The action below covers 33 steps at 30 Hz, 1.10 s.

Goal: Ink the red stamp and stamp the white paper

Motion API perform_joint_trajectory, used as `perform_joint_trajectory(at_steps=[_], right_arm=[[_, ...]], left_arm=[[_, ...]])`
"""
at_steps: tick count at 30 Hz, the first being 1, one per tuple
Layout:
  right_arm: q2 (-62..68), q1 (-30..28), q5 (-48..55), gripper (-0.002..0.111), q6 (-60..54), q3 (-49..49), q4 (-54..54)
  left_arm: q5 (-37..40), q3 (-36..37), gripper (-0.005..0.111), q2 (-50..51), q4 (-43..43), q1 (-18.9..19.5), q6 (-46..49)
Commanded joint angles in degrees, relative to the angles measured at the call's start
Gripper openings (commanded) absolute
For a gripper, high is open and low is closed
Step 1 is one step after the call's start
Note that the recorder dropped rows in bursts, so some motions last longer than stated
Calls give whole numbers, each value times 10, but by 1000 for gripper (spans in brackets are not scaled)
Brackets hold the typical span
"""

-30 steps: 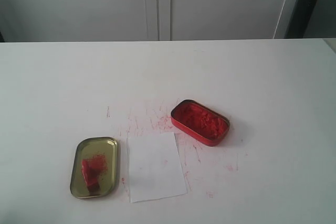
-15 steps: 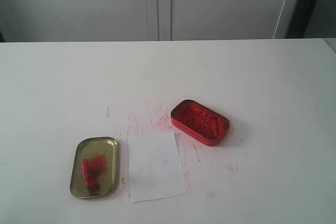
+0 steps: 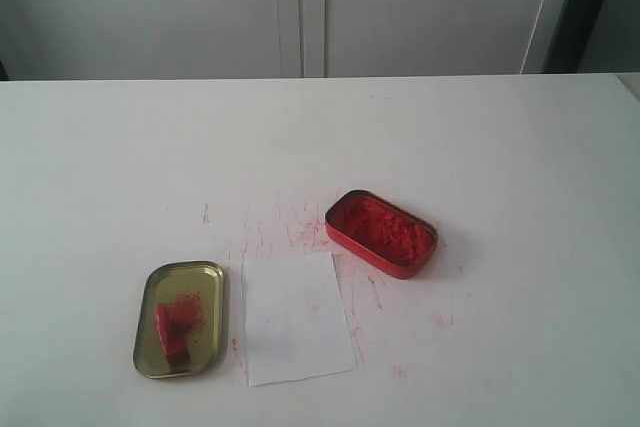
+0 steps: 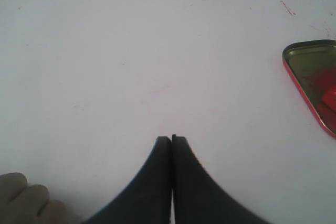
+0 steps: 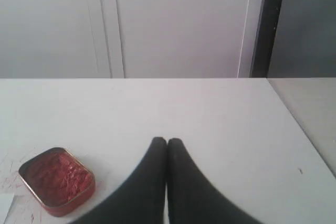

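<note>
Start well out to the left of the white paper (image 3: 297, 319) with the left gripper (image 4: 171, 139): pressed together, holding nothing, hanging over bare tabletop (image 4: 131, 51), seemingly on the far side of the gold lid (image 3: 180, 319) from the paper. Spread those fingers before closing in.

Look just left of the paper, inside that lid, for the red stamp (image 3: 172, 332), lying on a red smudge, apart from the paper and untouched; impossible to tell which way up. Come down from above and pinch the stubby handle rather than the flat base, squarely, keeping the base level. Mind the lid's raised rim, and expect a light lid to slide if nudged.

Leave the paper flat and undisturbed on the way past. Carry the stamp up and right of it to the red tin (image 3: 381, 233) of ink paste, just beyond the paper's far right corner. Press lightly and evenly, without digging.

Farther right of the paper, note the right gripper (image 5: 167, 141): likewise closed tight on nothing, above the table with the tin off to its left. Consider using it to steady the paper during stamping.
</note>
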Motion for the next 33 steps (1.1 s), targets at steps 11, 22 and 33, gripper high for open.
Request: perform_joint_trajectory(at_steps=[11, 22, 33], right_arm=[[153, 0, 159, 0, 3, -110, 1], [273, 0, 267, 0, -8, -165, 26], [342, 0, 280, 0, -8, -179, 27]], left_arm=[[5, 4, 0, -2, 3, -2, -1], [5, 4, 0, -2, 3, -2, -1], [5, 4, 0, -2, 3, -2, -1]])
